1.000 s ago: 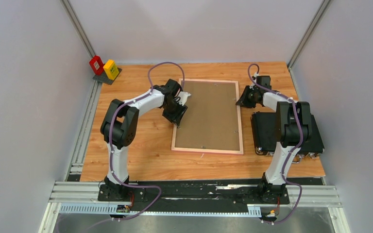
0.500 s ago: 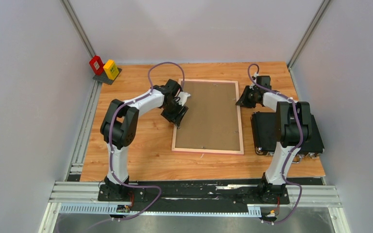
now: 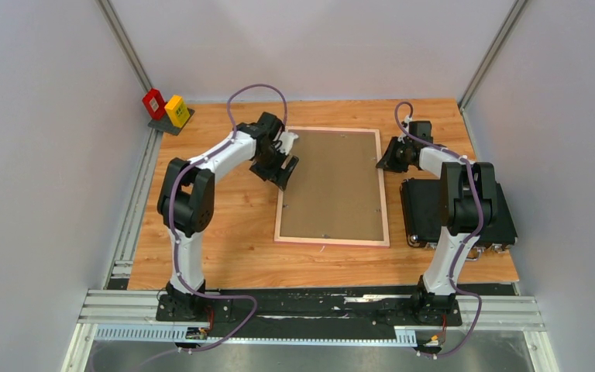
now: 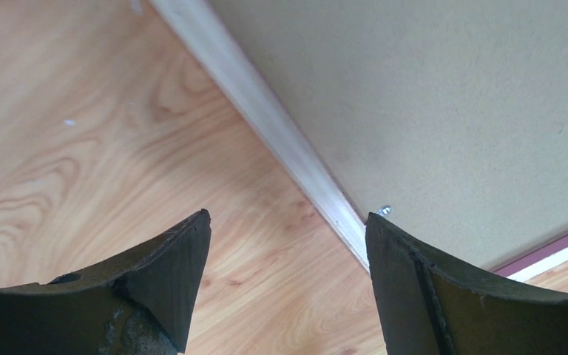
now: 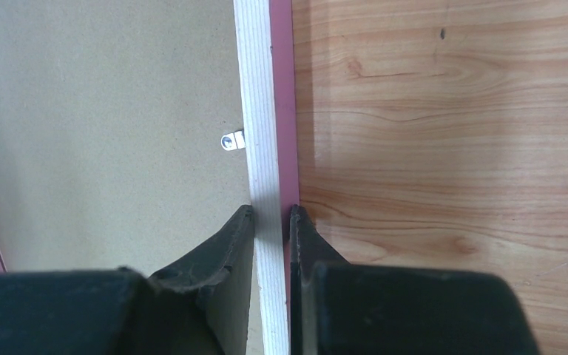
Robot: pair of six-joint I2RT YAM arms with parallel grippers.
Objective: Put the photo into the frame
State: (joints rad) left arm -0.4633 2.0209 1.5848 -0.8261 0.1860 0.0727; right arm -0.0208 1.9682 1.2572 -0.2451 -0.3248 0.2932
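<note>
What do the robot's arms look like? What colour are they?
The left arm and right arm have white tubes and chunky black joints. A purple cable runs along each. The left gripper and right gripper each have two dark, wedge-shaped fingers.

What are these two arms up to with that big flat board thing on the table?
A picture frame lies back side up on the table, with a brown backing board filling it. The right pincer is clamped on the frame's right edge. The left pincer hangs open over the left edge, holding nothing. No photo is in sight.
</note>
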